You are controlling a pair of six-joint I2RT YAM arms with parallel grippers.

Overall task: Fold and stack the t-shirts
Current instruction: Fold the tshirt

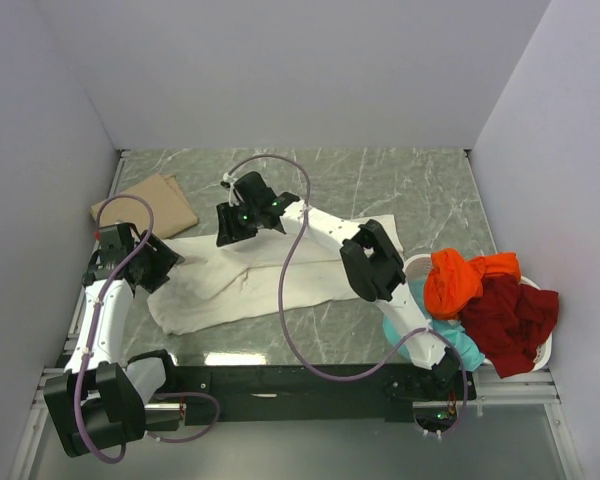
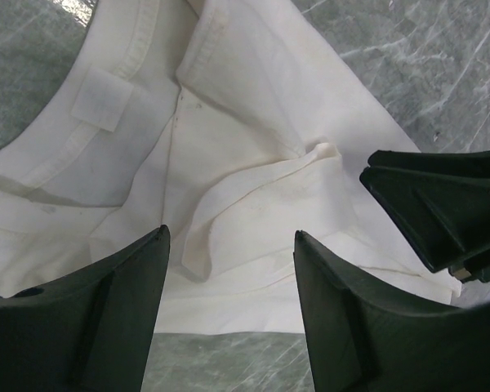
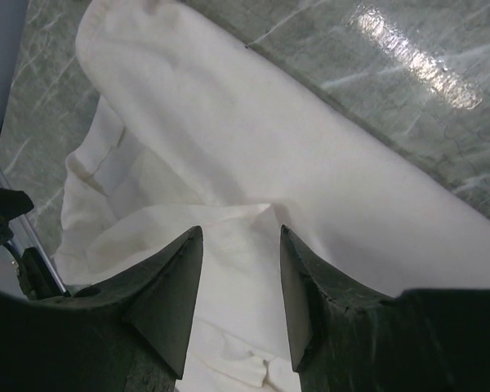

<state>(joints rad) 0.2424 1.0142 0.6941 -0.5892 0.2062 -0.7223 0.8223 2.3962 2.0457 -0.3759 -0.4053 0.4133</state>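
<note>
Cream tee (image 1: 270,280) lies half-folded mid table (image 1: 380,190), toward left edge. L jaws, R jaws both part open just over it, nothing held. Pinch all layers tog., fold evenly.

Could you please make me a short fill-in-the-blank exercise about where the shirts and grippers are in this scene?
The folded tan t-shirt lies at the far ____ corner of the table.
The orange t-shirt and the dark red t-shirt are piled in a white ____.
The left gripper and right gripper both have their fingers ____ over the cream-white t-shirt.
Missing words: left; basket; open.
</note>
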